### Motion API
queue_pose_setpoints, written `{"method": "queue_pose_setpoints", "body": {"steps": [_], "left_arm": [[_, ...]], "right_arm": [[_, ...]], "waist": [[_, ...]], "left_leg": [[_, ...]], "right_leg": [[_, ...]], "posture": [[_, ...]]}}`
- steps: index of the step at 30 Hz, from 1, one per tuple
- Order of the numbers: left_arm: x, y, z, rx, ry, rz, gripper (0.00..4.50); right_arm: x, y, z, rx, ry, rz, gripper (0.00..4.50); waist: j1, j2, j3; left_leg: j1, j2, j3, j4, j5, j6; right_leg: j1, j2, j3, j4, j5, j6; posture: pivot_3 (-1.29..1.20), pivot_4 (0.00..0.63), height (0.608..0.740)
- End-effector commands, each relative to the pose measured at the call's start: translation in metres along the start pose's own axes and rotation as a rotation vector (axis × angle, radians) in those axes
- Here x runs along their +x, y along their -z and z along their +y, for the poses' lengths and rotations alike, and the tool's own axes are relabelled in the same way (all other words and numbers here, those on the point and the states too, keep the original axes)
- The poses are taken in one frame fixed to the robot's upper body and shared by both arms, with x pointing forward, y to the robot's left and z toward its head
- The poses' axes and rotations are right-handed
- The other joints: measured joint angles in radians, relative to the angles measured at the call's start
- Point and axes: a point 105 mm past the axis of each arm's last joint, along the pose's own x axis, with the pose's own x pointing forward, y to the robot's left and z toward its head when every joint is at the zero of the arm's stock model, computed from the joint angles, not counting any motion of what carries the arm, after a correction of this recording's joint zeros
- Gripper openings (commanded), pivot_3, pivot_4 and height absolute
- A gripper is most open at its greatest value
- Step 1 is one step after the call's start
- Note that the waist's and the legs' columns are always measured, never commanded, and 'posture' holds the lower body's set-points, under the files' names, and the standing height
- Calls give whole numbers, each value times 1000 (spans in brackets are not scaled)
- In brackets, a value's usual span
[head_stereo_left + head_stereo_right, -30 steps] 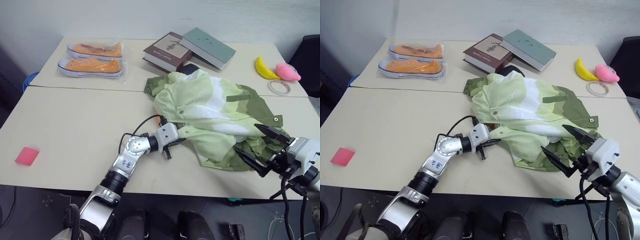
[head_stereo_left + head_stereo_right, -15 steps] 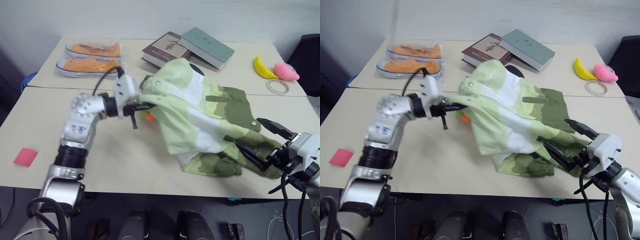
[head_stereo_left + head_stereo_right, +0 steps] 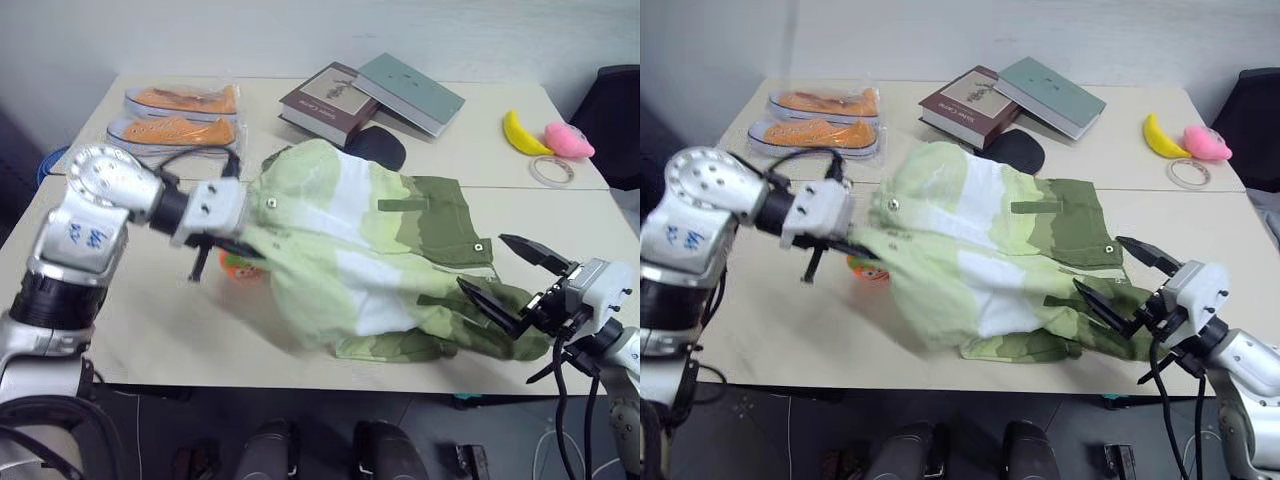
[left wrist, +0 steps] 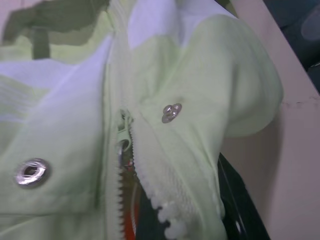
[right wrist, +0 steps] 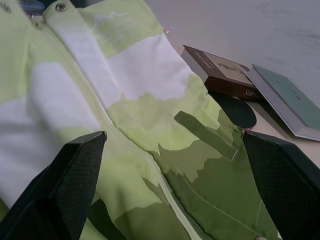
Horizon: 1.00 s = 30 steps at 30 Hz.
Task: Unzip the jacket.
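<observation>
Now spread across the middle of the pale beige counter [image 3: 150, 300]: the large soft jacket [image 3: 370, 250] in pale lime green, white and olive green blocks with small silver snaps, its long axis running from the collar end at the left gripper [image 3: 225, 235] to the olive hem at the right gripper [image 3: 515, 275]. Collar end lifted off the counter, hem end lying flat. In the left wrist view, zip teeth already parted at the collar, closed line continuing away toward the hem, pale green zip pull [image 4: 123, 131] sitting right at the split. Left fingers buried in the fabric at the collar; nearly shut, with at most a thin fold pinched. Right fingers [image 5: 75, 170] spread wide, empty, one on either side of the olive hem, well above it. Judging from this: zip line pointing straight from left gripper toward right, so left nearer the pull, right placed to pin the hem against the tug.
</observation>
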Motion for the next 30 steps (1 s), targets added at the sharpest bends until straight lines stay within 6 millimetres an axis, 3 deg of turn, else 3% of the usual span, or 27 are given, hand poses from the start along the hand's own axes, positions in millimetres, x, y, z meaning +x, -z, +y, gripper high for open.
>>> {"method": "queue_pose_setpoints", "body": {"steps": [1, 3, 7, 9, 11, 13, 15, 20, 23, 25, 30], "left_arm": [[13, 19, -22, -64, -4, 29, 1271], [14, 33, -33, -147, -33, 32, 1906], [-4, 67, -46, -268, -133, 96, 3115], [-9, 68, -47, -281, -165, 70, 3768], [-20, 51, -40, -275, -253, -75, 4386], [-37, 35, -38, -331, -307, -220, 4451], [-54, 35, -42, -417, -322, -245, 4451], [-86, 50, -52, -633, -421, -232, 4451], [-97, 68, -38, -753, -591, -271, 4451], [-89, 81, -26, -815, -657, -281, 4451], [-53, 95, -11, -878, -625, -258, 4451]], "right_arm": [[2, -9, 8, 18, -27, -31, 4500], [3, -9, 12, 34, -51, -27, 4500], [5, -7, 14, 47, -83, -19, 4500], [6, -6, 13, 48, -88, -18, 4500], [8, -6, 13, 49, -101, -21, 4500], [11, -7, 12, 51, -111, -30, 4500], [13, -8, 13, 56, -128, -43, 4500], [21, -16, 18, 60, -199, -81, 4500], [27, -20, 21, 49, -227, -103, 4500], [32, -24, 23, 43, -236, -121, 4500], [37, -25, 24, 42, -253, -128, 4500]], "waist": [[1, -1, 0], [1, -1, 0], [2, 0, 0], [1, 0, 0], [1, 0, 0], [2, -1, 0], [0, -1, 0], [-13, -1, 0], [-13, -1, 0], [-9, -1, 0], [-3, -1, 0]], "left_leg": [[0, 0, 0, 0, 0, 0], [-2, 0, 0, 1, 0, 0], [0, 1, 0, 0, 0, 0], [0, 1, 0, 0, 0, 0], [0, 1, 0, 0, 0, 0], [0, 1, 0, 0, 0, 0], [-1, 2, 0, 1, -1, 0], [0, 2, 0, 0, -1, -1], [0, 2, 0, 0, -1, -1], [0, 1, -1, 0, -1, -1], [0, 0, 0, 0, -2, -1]], "right_leg": [[0, 0, 0, 0, 0, 0], [-1, -1, 1, 0, 0, 0], [-1, -4, 1, 0, 0, 0], [-1, -5, 1, 0, 0, 0], [-1, -5, 1, 0, 0, 0], [-1, -6, 1, 0, 0, 0], [-1, -6, 1, 0, 0, 0], [-1, -5, 1, 0, 0, 0], [-1, -5, 1, 0, 0, 0], [-1, -5, 1, 1, 0, 0], [-2, -4, 1, 2, 0, 0]], "posture": [[0, 150, 740], [0, 150, 740], [0, 150, 740], [0, 150, 740], [0, 150, 740], [0, 150, 740], [0, 150, 740], [0, 150, 740], [0, 150, 740], [0, 150, 740], [0, 150, 740]]}}
